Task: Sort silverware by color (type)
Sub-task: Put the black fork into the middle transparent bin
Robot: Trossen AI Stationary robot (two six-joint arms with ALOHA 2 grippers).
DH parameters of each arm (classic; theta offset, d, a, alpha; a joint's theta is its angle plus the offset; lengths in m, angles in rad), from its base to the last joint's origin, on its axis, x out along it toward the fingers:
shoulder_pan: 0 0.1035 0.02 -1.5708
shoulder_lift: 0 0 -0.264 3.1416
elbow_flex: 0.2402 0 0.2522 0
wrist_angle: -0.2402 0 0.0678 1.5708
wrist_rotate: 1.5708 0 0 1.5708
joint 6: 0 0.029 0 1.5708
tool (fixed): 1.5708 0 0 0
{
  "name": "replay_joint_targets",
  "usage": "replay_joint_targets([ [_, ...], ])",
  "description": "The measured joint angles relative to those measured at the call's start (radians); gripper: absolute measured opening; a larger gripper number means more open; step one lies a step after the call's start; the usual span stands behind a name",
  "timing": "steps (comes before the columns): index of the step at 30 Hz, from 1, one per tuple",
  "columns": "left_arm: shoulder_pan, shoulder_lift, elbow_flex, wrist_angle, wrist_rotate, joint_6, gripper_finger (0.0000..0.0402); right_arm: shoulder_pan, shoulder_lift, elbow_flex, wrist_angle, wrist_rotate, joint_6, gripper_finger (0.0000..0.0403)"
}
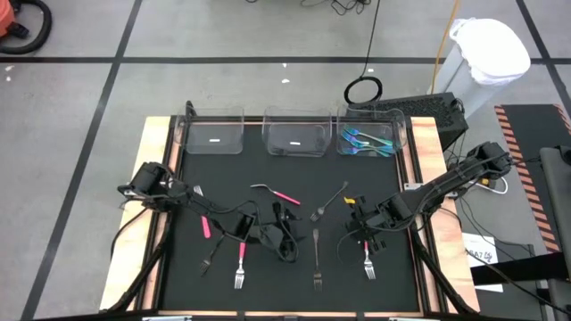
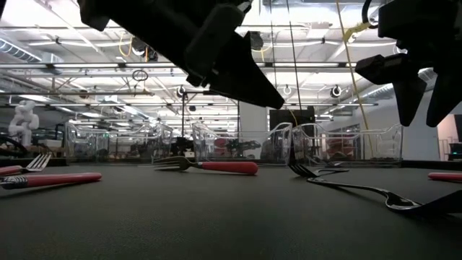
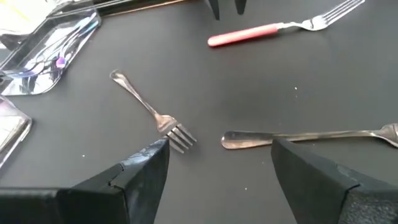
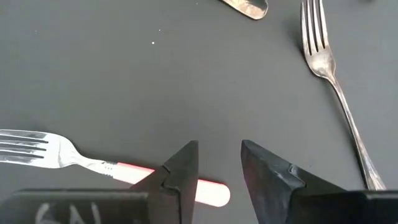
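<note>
I'm looking at the pink-handled fork [image 4: 93,167] right under my right gripper [image 4: 217,168], lying flat on the black mat [image 1: 294,174] near its front right corner, tines toward the front edge. The rest of the silverware is lying scattered across the mat: another pink-handled fork [image 1: 240,263] at the front left, a pink-handled piece [image 1: 278,193] in the middle, another at the left, and three plain silver forks, one [image 1: 316,259] at the front left, one at the front centre and one [image 1: 330,201] angled further back. The teal-handled pieces [image 1: 368,142] are already sitting in the right-hand clear bin [image 1: 403,134]; the middle bin [image 1: 296,138] and the left bin [image 1: 212,135] are holding no silverware that I can make out.

My right gripper is hovering with its jaws standing narrowly apart, gripping nothing, the pink handle passing just beneath the fingertips. My left gripper [image 3: 217,155] is hovering over the mat's centre-left with jaws wide open and empty, the silver fork's tines [image 3: 179,137] just beside one fingertip.

What I'm worrying about: the handle is lying crosswise under the right fingers, and the gap looks barely wider than it, so a descent slightly off could land a fingertip on the handle and flick the fork aside instead of straddling it. The flat, slim handle could also slip out on the lift.
</note>
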Motion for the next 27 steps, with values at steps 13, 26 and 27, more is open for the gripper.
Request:
replay_joint_targets([
  [13, 0.006, 0.0, 0.048, -0.008, 0.0, 0.071, 0.0283, 0.0, 0.0, 0.0, 0.0, 0.0, 0.0, 0.0116],
  [26, 0.002, 0.091, 0.171, -0.121, -0.015, 0.185, 0.0283, 0.0, -0.001, 0.0, -0.009, -0.003, 0.026, 0.0116],
  [27, 0.002, 0.108, 0.187, -0.121, -0.015, 0.205, 0.0283, 0.0, -0.001, 0.0, -0.019, -0.003, 0.027, 0.0116],
])
